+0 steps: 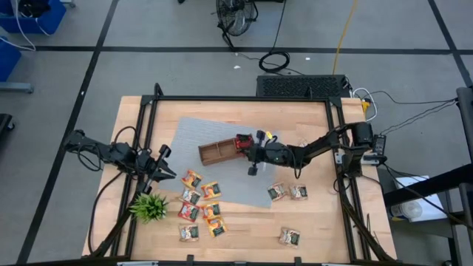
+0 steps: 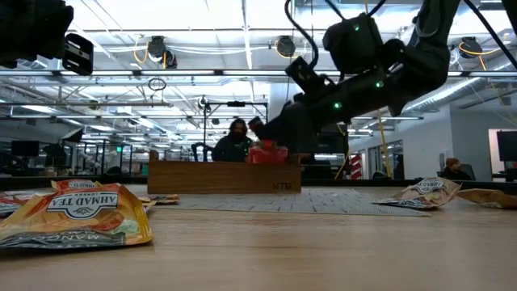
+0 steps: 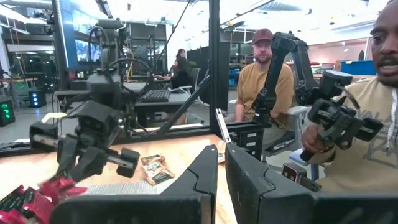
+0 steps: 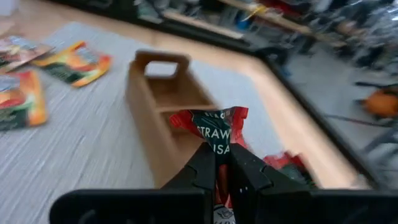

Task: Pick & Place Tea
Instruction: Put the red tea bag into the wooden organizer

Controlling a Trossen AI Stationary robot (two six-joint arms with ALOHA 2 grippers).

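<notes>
While the left gripper (image 1: 164, 171) is waiting at the left of the high view beside the small green plant (image 1: 149, 206), its jaws drawn nearly together around nothing, the right gripper (image 1: 251, 154) is hanging near the centre of that frame, just right of the wooden tray (image 1: 214, 153). Its jaws are pinching a red tea sachet (image 4: 214, 132) by the lower edge; in the right wrist view the sachet is standing up between the dark fingers (image 4: 202, 171), in front of the tray's near end. More red sachets (image 1: 242, 142) are sitting at the tray's right end, showing in the low view as a red heap above the tray wall, near the middle of that frame. Other tea sachets (image 1: 201, 205) are lying in a loose cluster at the lower centre-left of the high view, partly on the grey mat (image 1: 207, 129) and partly on the bare table (image 1: 318, 222). Two more are lying side by side at centre-right (image 1: 287, 192), and a single one is lying at the lower right (image 1: 289, 237). Beyond the table, in the left wrist view, two people are sitting, one (image 3: 367, 124) gripping a control handle.
</notes>
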